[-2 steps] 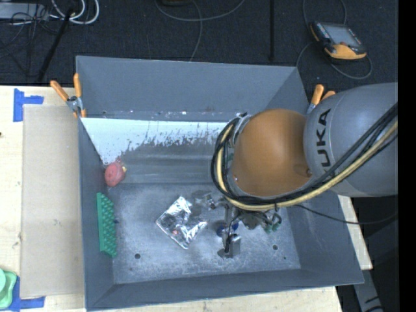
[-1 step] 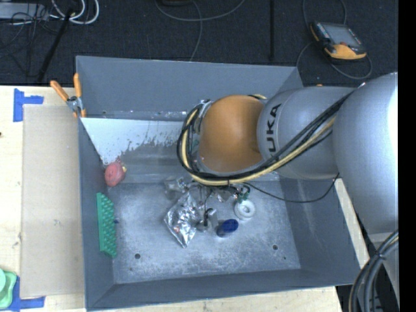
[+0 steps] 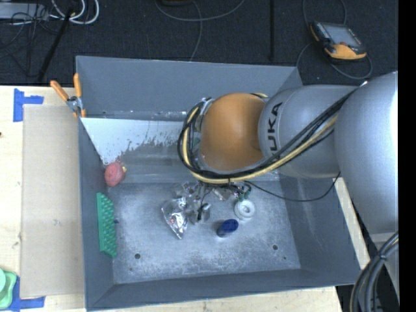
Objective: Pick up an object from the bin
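Reaching in from the right, the arm point(image 3: 305, 135) bends down mid-bin, its gripper point(image 3: 197, 205) low beside a crinkled silver object point(image 3: 175, 217); jaw state cannot be told.

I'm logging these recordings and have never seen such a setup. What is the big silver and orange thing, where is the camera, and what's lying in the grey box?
The big silver shape is a robot arm, reaching in from the picture's right. The orange dome is a cover on its wrist. The one camera looks down on the grey metal bin from above, slightly to one side.

Under the wrist hangs the claw, low over the bin's middle. Nearest to it lie a crumpled shiny silver piece, a small white ring and a small blue thing. By the left wall lie a pink roundish lump and a flat green strip.

Whether the claw holds anything cannot be told from here.
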Controlling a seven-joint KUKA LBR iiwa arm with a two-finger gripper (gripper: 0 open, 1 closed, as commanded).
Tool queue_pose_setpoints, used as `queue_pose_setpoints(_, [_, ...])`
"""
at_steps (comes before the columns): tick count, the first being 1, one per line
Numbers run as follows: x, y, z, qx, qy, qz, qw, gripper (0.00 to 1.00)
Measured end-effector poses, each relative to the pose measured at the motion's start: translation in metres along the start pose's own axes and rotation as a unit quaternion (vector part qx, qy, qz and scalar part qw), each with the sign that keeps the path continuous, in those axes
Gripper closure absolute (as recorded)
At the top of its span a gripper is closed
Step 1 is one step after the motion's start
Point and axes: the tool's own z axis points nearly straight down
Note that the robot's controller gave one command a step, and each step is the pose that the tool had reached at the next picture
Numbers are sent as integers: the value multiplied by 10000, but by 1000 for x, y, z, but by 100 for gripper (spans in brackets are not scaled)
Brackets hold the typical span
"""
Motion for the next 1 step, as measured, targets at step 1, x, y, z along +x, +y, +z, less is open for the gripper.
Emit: queue_pose_setpoints(1, [-23,59,-135,17,-46,-505,9987,100])
